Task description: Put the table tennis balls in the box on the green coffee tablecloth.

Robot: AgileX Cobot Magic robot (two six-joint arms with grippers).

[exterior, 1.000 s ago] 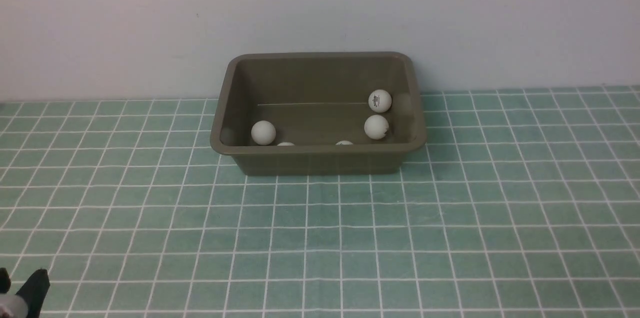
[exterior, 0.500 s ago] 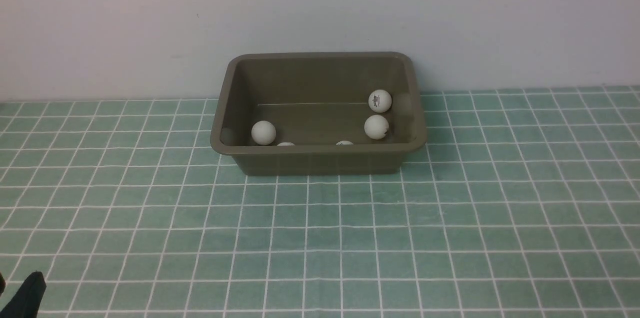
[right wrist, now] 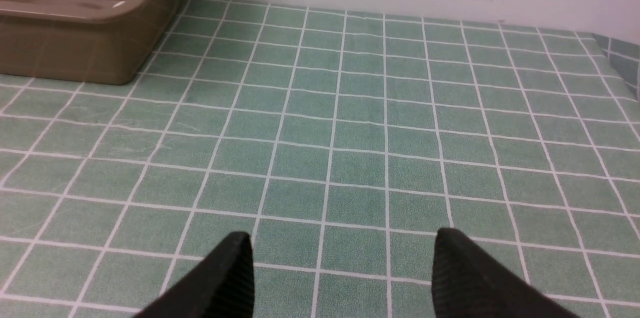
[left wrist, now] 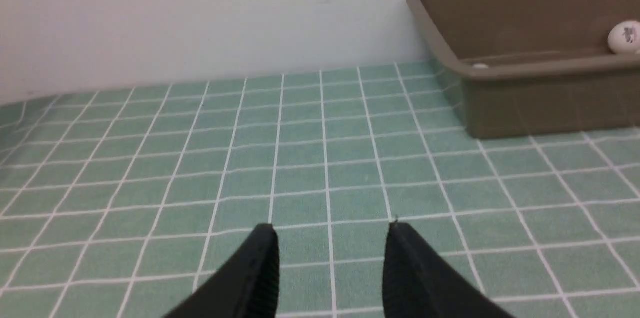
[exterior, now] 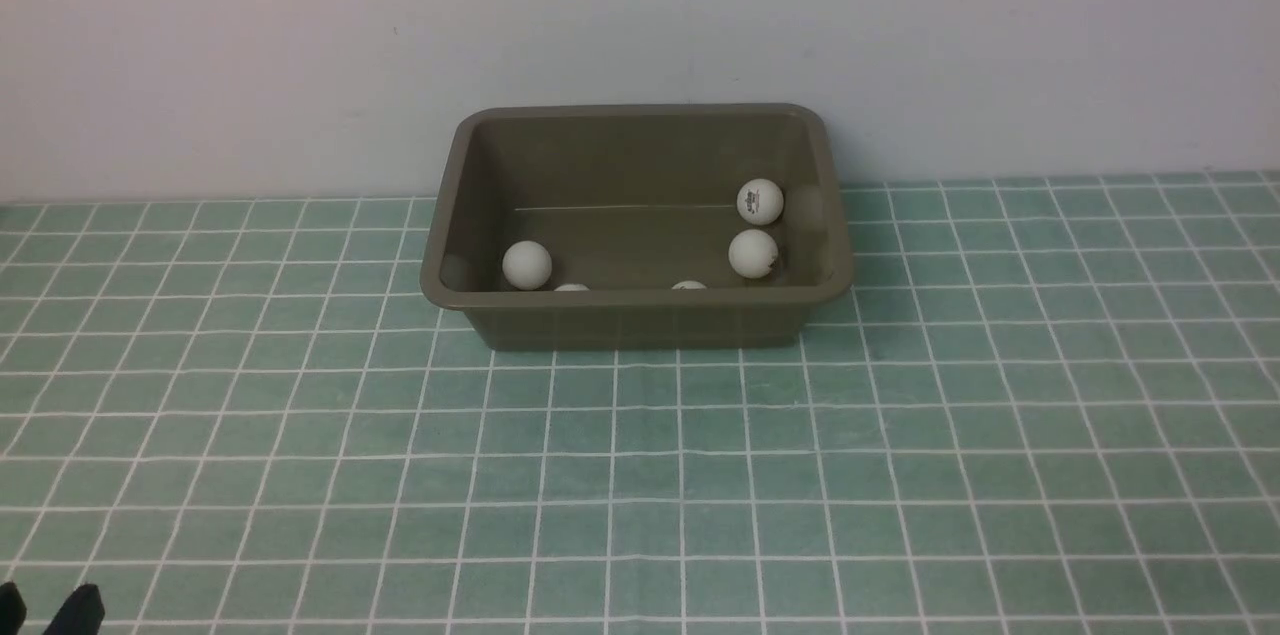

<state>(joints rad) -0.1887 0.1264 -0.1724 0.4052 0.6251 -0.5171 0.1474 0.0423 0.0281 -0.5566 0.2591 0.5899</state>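
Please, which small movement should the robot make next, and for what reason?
Probably draw the left gripper slightly further back: its open jaws hold nothing, its fingertips still show in the front view, and the visible balls already lie inside the box.

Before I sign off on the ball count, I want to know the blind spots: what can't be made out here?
- Front view: the lower parts of two balls, hidden by the near wall of the box.
- Front view: most of the left gripper, cut off by the bottom edge.
- Left wrist view: the box's far end, cut off by the picture edge.
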